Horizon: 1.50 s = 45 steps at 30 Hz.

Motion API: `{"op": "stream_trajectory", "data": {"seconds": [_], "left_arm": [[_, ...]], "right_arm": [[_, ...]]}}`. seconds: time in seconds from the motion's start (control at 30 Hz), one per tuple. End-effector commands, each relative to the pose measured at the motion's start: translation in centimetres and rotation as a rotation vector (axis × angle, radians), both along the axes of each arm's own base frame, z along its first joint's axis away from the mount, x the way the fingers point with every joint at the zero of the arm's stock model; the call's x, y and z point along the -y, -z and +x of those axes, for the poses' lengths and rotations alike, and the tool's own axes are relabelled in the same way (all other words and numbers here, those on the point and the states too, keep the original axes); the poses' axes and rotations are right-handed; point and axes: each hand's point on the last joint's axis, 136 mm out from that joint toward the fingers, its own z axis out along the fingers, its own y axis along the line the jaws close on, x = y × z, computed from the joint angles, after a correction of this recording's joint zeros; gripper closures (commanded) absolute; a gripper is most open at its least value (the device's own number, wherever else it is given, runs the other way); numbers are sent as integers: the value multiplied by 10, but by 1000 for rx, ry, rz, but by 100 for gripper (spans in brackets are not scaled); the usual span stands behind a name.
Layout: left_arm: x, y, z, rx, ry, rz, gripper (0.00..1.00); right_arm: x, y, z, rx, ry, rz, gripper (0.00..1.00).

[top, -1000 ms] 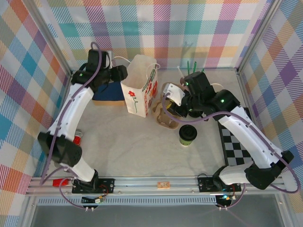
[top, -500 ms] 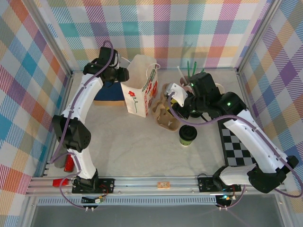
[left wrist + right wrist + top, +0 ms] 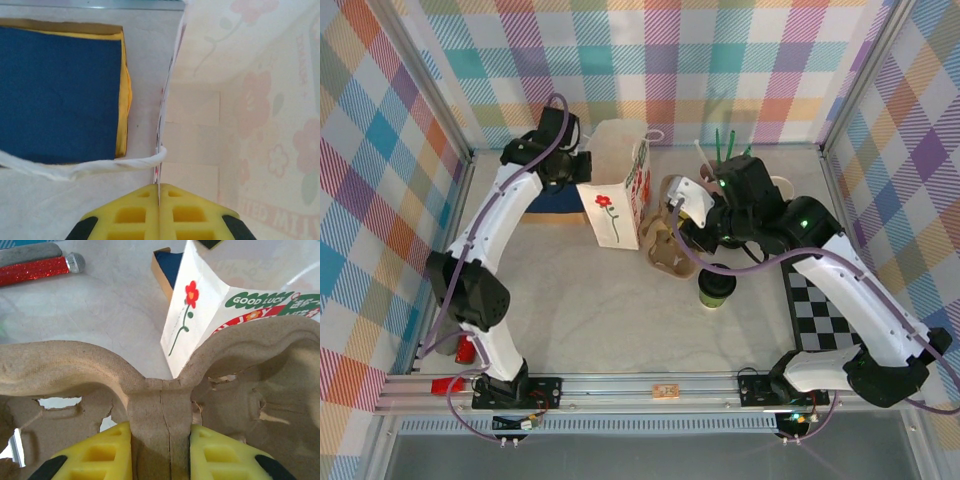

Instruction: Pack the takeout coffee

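The takeout coffee (image 3: 717, 285), a green cup with a black lid, stands on the table right of centre, apart from both grippers. My left gripper (image 3: 582, 168) is at the left rim of the white flowered paper bag (image 3: 618, 195). In the left wrist view its yellow fingers (image 3: 130, 215) are shut on the bag's thin edge (image 3: 160, 165), just under the white twisted handle (image 3: 100, 167). My right gripper (image 3: 685, 228) is shut on the brown cardboard cup carrier (image 3: 668, 250); its pads (image 3: 215, 452) press both sides of the carrier's centre rib (image 3: 160, 410).
A blue pad with a yellow edge (image 3: 60, 95) lies left of the bag. Green and white sticks (image 3: 725, 145) rise behind my right arm. A checkered board (image 3: 820, 300) lies at the right. A red glittery object (image 3: 35, 267) lies on the far left.
My left gripper has moved in to the bag's rim and shut on it, and the bag has shifted slightly. The right gripper has kept its hold on the carrier, shifting slightly.
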Motion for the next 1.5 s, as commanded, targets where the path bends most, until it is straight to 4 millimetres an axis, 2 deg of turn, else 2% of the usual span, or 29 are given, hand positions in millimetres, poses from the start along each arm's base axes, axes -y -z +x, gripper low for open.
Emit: {"op": "stream_trajectory", "data": {"seconds": [0.0, 0.17, 0.37, 0.6, 0.77, 0.83, 0.97, 1.03, 1.23, 1.33, 1.47], "left_arm": [[-14, -11, -43, -17, -42, 34, 93], [-13, -21, -90, 4, -43, 43, 91], [0, -27, -147, 22, -8, 19, 85], [2, -21, -193, 3, 29, -69, 75], [9, -30, -217, 28, 63, -208, 71], [7, -37, -222, 52, 70, -233, 65], [-22, -53, -217, 135, 5, -123, 42], [-30, -52, -211, 141, -11, -64, 36], [-55, -39, -192, 88, -108, -3, 33], [-73, -45, -195, 111, -167, 1, 33], [-81, -61, -200, 150, -177, -26, 32]], "right_arm": [[7, -30, -8, 53, 18, 53, 83], [6, -50, -20, 59, -10, 102, 83], [-4, -70, -32, 56, -53, 154, 83], [-21, -89, -27, 39, -51, 184, 85], [-45, -93, -20, 17, -73, 190, 85], [-56, -93, -16, 19, -89, 186, 85], [-78, -91, -8, 16, -111, 166, 85], [-87, -88, -4, 19, -117, 154, 85], [-110, -88, 5, 62, -148, 123, 86], [-119, -87, 9, 57, -157, 123, 86], [-125, -86, 10, 76, -163, 118, 86]]}}
